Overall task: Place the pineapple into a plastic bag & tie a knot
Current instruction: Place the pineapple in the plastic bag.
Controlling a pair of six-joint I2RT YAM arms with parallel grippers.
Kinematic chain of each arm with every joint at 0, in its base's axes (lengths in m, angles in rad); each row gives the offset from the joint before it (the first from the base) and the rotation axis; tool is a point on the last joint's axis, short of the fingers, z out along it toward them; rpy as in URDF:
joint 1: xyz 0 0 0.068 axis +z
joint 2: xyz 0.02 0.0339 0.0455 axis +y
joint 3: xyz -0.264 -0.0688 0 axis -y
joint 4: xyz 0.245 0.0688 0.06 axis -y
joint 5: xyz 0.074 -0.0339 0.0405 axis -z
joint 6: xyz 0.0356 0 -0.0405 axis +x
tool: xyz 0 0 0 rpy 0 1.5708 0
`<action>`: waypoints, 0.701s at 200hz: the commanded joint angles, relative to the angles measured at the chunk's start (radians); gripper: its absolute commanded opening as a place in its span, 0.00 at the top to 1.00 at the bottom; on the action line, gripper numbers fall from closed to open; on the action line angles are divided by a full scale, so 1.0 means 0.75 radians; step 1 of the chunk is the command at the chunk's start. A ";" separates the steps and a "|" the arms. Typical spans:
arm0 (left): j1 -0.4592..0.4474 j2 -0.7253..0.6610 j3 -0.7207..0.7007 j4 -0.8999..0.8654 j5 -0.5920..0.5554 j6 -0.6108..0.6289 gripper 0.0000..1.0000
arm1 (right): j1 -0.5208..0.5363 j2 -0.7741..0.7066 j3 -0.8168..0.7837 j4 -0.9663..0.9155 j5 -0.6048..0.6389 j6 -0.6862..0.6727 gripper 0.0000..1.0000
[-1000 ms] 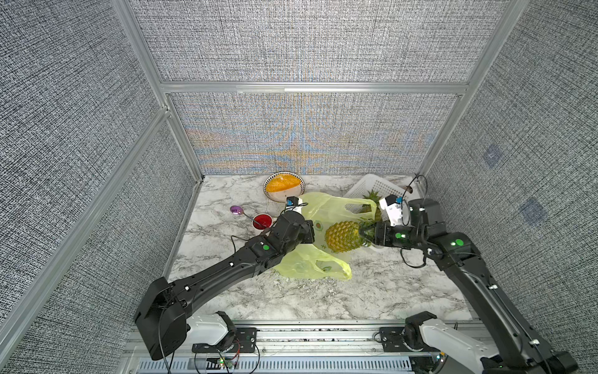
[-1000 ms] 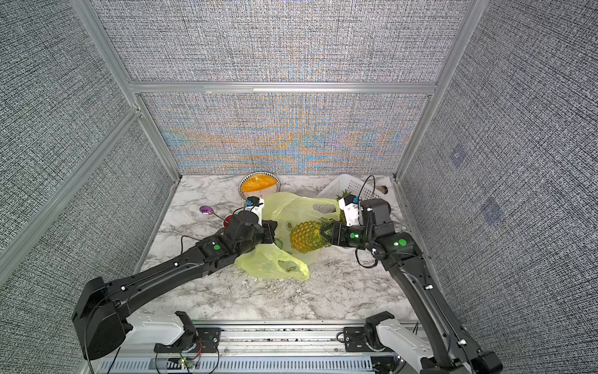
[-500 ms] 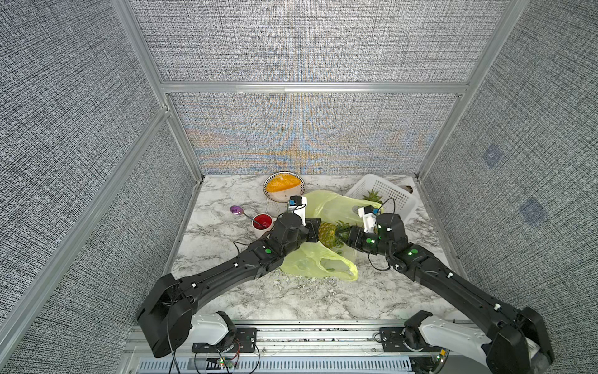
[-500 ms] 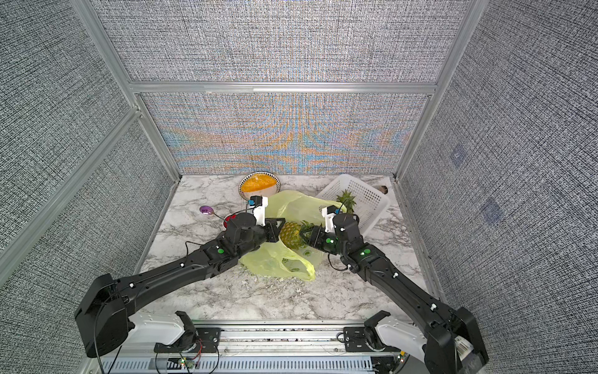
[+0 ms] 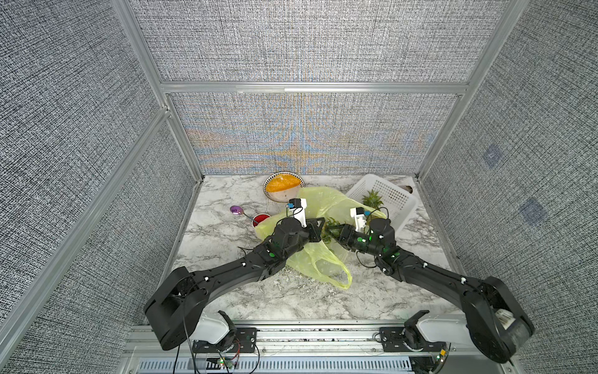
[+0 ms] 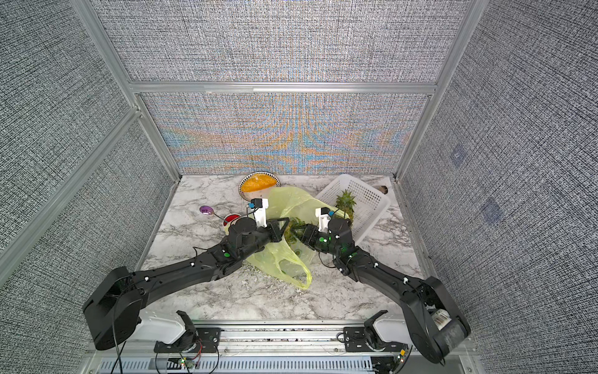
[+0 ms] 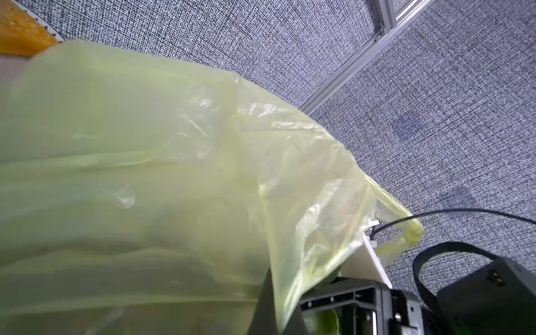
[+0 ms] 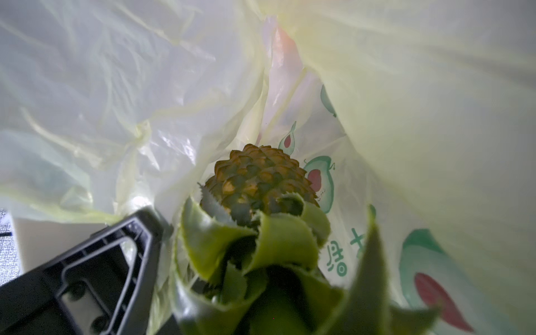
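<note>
- Meeting at the mouth of the plastic bag [image 5: 323, 204], both grippers show in both top views. The bag lies mid-way across the marble table [image 5: 226, 291], with one loop handle [image 5: 323, 268] trailing toward the front.
- The left gripper [image 5: 320, 227] is clamped tight on the bag's rim. The right gripper [image 5: 334, 230] is just beside it, at the green crown of the pineapple [image 5: 330, 223]. The film hides the fruit's body.
- Behind the bag, a white basket [image 5: 393, 197] holds a second pineapple [image 5: 372, 198]. A bowl [image 5: 283, 186] of orange food, a red cup [image 5: 260, 220] and a purple spoon [image 5: 237, 209] sit nearby.
- In the left wrist view, yellow-green film fills most of the picture, pinched at the dark finger [image 7: 265, 301].
- In the right wrist view, the pineapple [image 8: 258, 177] is inside the bag [image 8: 435, 116], body pointing deeper in. Its crown leaves are nearest the camera and hide one of the fingers. The jaws stand partway closed around the crown. Green avocado print marks the bag wall.
</note>
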 commanded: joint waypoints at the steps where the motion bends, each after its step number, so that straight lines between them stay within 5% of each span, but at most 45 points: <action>1: 0.000 0.040 0.020 0.139 0.060 -0.061 1.00 | 0.043 0.040 0.021 0.214 0.022 0.037 1.00; 34: -0.002 0.070 0.022 0.228 0.058 -0.155 1.00 | 0.093 0.099 -0.001 0.152 0.105 -0.016 0.98; 88: -0.020 0.008 0.036 0.092 -0.103 -0.229 1.00 | 0.077 0.101 0.046 -0.297 0.212 -0.237 0.52; 140: -0.030 -0.015 0.068 -0.183 -0.177 -0.228 1.00 | 0.053 0.114 0.195 -0.860 0.307 -0.549 0.31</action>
